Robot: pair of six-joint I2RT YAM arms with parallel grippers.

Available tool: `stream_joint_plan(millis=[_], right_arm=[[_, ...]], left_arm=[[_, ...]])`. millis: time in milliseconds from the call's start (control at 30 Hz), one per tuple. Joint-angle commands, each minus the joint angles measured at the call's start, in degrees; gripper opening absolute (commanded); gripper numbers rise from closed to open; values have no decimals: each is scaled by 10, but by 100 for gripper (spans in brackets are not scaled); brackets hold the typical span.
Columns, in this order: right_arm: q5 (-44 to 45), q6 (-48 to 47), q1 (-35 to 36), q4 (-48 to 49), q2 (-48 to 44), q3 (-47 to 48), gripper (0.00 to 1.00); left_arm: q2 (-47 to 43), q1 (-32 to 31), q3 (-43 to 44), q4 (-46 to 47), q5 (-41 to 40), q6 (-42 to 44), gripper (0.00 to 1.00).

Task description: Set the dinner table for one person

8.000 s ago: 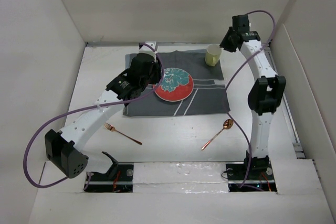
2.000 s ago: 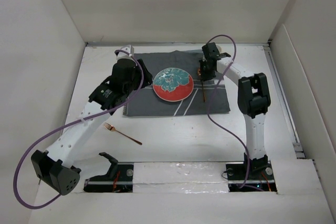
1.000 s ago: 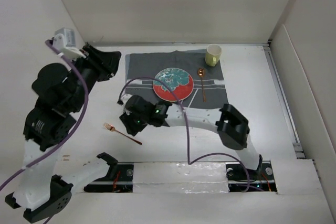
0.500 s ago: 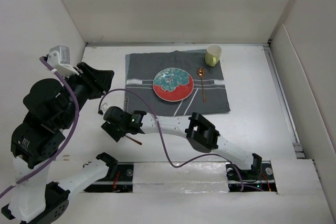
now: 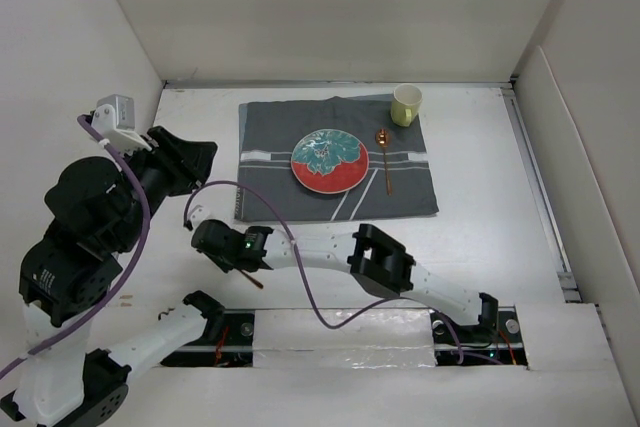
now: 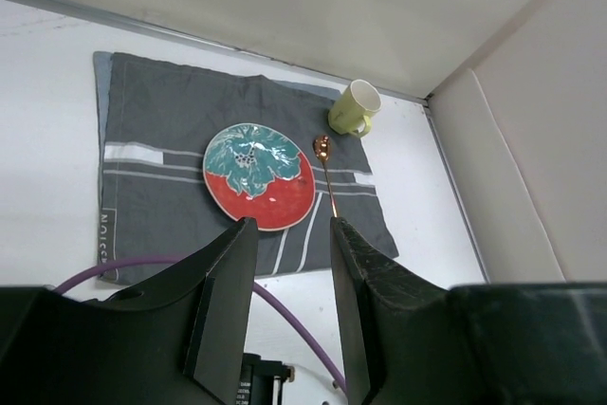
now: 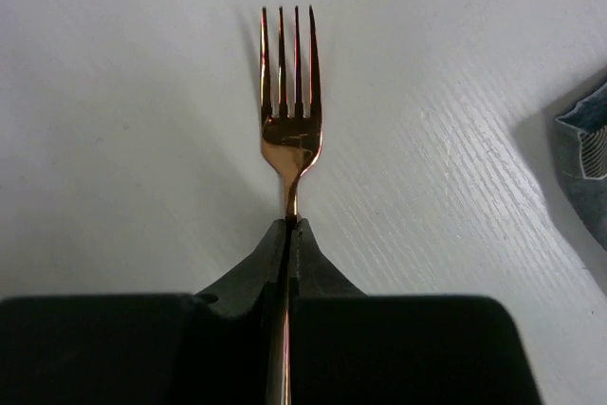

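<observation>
Resting on the dinner table (image 5: 480, 147), the placemat (image 5: 270, 177) bears plate (image 5: 329, 161), spoon (image 5: 386, 162), mug (image 5: 406, 104).

Plain matte white panels (image 5: 330, 7) on three sides, under even light

No readable text anywhere (just tiny, blurred white lettering along the placemat (image 6: 161, 111) edge)

Glossy copper-toned metal fork (image 7: 290, 120)
</observation>
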Motion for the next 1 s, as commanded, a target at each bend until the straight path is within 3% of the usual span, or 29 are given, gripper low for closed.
stream_joint_plan(millis=[0, 167, 433, 667, 767, 967], right_arm=[[32, 19, 7, -34, -13, -17, 0], [36, 77, -46, -40, -60, 74, 0], [51, 203, -172, -39, -122, 77, 0], [43, 296, -247, -27, -48, 130, 0], [44, 310, -263, -41, -7, 169, 0], [22, 310, -291, -21, 15, 159, 0]], left_arm=[[-4, -3, -10, 20, -10, 7, 34], [3, -3, -15, 34, -18, 11, 34], [9, -3, -56, 89, -17, -6, 34], [23, -3, -118, 117, -21, -14, 33], [28, -3, -137, 127, -22, -14, 33], [41, -3, -145, 132, -27, -9, 33]])
